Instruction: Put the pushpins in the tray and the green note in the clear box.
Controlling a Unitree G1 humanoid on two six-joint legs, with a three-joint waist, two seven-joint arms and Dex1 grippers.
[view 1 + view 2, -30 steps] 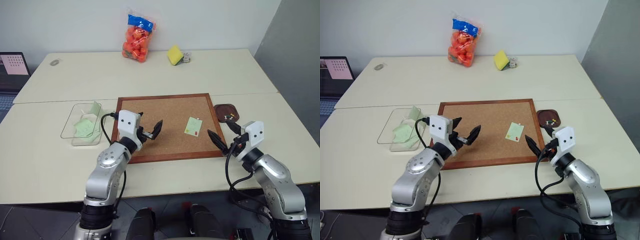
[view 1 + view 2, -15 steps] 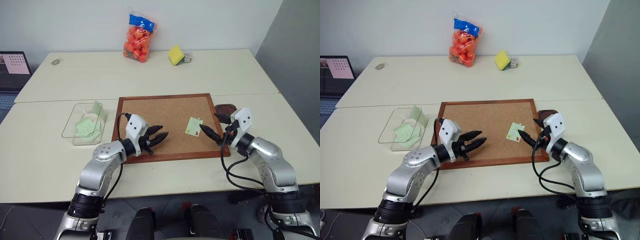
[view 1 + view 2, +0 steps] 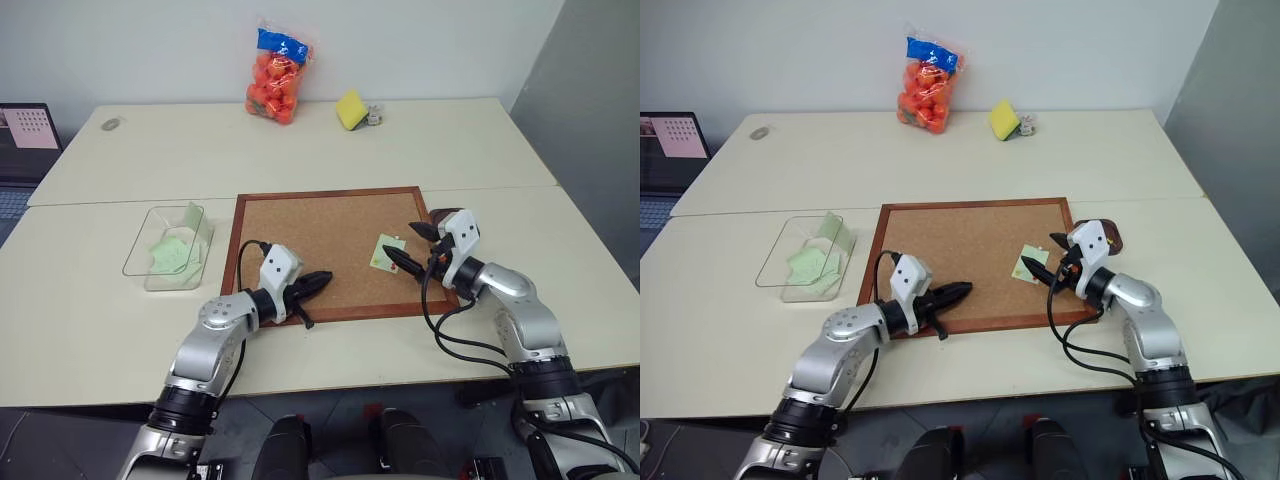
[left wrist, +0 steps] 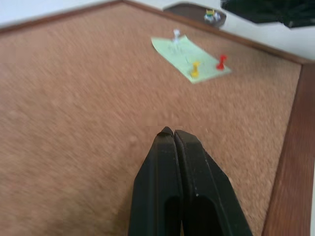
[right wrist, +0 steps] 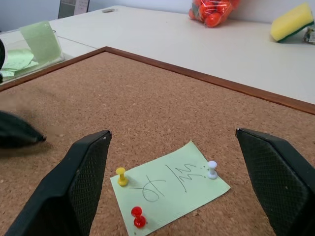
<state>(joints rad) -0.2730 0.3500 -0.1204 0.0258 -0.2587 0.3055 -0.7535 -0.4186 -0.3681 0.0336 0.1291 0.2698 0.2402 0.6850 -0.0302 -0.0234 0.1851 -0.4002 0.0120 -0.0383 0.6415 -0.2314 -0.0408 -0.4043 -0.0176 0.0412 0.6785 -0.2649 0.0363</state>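
Cream-coloured tabletops (image 3: 300,150) fill my feed, with a large wood-framed corkboard (image 3: 320,225) lying flat in front of me. My right gripper (image 3: 1055,257) hangs low over the board's right edge with its two black fingers spread wide and nothing between them; the small pale yellow-green paper note (image 5: 170,189), scribbled on in pen, lies flat on the cork just ahead of it, squarely in line with the gap between the fingers but not touched. Three tiny plastic-headed pushpins stand in that note: a yellow one (image 5: 121,176) and a red one (image 5: 138,216) on the side towards one finger, a white one (image 5: 212,169) towards the other. Just behind and beside this gripper, off the board's right frame, sits the small dark brown glossy tray (image 4: 197,11), with a few pins already in it. My left gripper (image 3: 318,281) is over the board's near left part, fingers pressed fully together and empty; the note lies well ahead of its tips, across bare cork. Well apart from both grippers, left of the board, stands the transparent plastic rectangular box (image 3: 168,247) with pale green slips inside.
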